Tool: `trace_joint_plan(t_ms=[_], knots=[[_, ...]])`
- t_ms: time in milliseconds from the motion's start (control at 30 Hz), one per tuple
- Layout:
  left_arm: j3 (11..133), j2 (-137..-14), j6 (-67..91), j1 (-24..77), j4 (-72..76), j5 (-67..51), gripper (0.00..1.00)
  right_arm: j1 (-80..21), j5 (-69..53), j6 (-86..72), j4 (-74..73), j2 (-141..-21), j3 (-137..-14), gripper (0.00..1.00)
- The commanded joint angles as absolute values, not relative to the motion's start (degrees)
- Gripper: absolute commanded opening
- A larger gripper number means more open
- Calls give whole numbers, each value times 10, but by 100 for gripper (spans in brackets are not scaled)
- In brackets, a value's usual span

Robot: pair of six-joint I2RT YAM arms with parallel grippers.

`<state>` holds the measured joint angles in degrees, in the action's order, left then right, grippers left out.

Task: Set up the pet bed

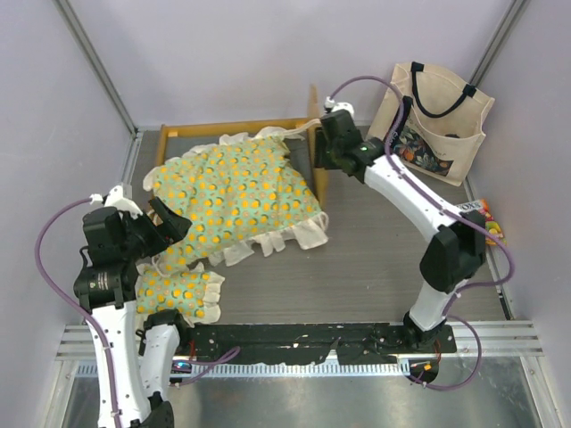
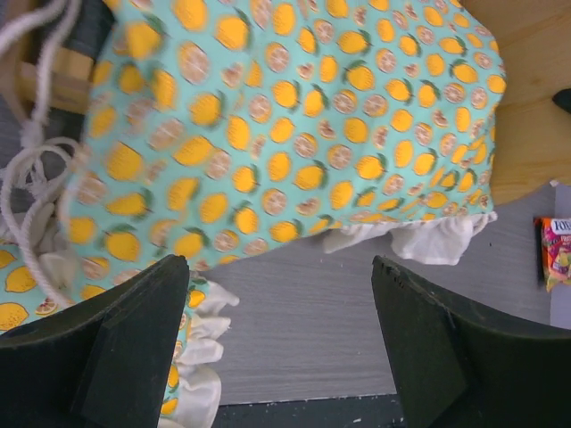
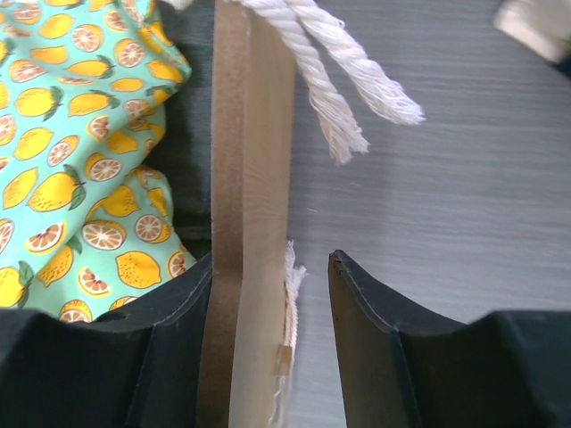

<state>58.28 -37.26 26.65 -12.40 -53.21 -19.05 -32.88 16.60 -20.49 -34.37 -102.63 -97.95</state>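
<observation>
The pet bed's light-wood frame (image 1: pixel 234 128) stands at the back of the table, its headboard (image 1: pixel 317 169) on the right. The green orange-print mattress cushion (image 1: pixel 234 192) lies crooked over the frame and spills toward the front left. My right gripper (image 1: pixel 319 153) straddles the headboard board (image 3: pixel 254 178). Its left finger (image 3: pixel 169 339) lies against the wood and its right finger (image 3: pixel 375 339) stands a small gap away. My left gripper (image 2: pixel 281 294) is open by the cushion's front-left ruffle (image 2: pixel 201 330), with bare table and some ruffled fabric seen between its fingers.
A small matching ruffled pillow (image 1: pixel 180 294) lies next to the left arm. A cream tote bag (image 1: pixel 434 116) leans at the back right. A snack packet (image 1: pixel 492 225) sits by the right wall. White cord ties (image 3: pixel 343 80) hang over the headboard.
</observation>
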Motion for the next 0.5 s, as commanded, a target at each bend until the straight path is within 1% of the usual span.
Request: trace_joint_plan(t_ms=[0, 67, 133, 200, 233, 300, 367, 400, 433, 467], knots=[[587, -374, 265, -103, -544, -221, 86, -256, 226, -170, -357, -892, -898, 2], [586, -375, 265, -82, -545, -222, 85, -220, 218, -173, -359, -865, -863, 2], [586, -376, 279, -53, -545, -231, 84, -205, 218, -172, -370, -839, -848, 2], [588, -375, 288, -23, -553, -214, 82, -194, 220, -170, -375, -827, -831, 1], [588, -374, 292, 17, -559, -162, 81, -193, 221, -171, -378, -819, -827, 1], [581, -375, 314, 73, -572, -121, 80, -192, 236, -178, -381, -813, -813, 1], [571, -388, 350, 115, -578, -77, 75, -185, 239, -177, -375, -803, -799, 1], [568, -392, 362, 165, -584, -48, 75, -177, 239, -175, -375, -801, -796, 1], [566, -393, 380, 191, -590, 29, 75, -173, 237, -171, -375, -798, -794, 1], [563, -390, 414, 217, -596, 59, 76, -171, 240, -168, -379, -789, -791, 1]])
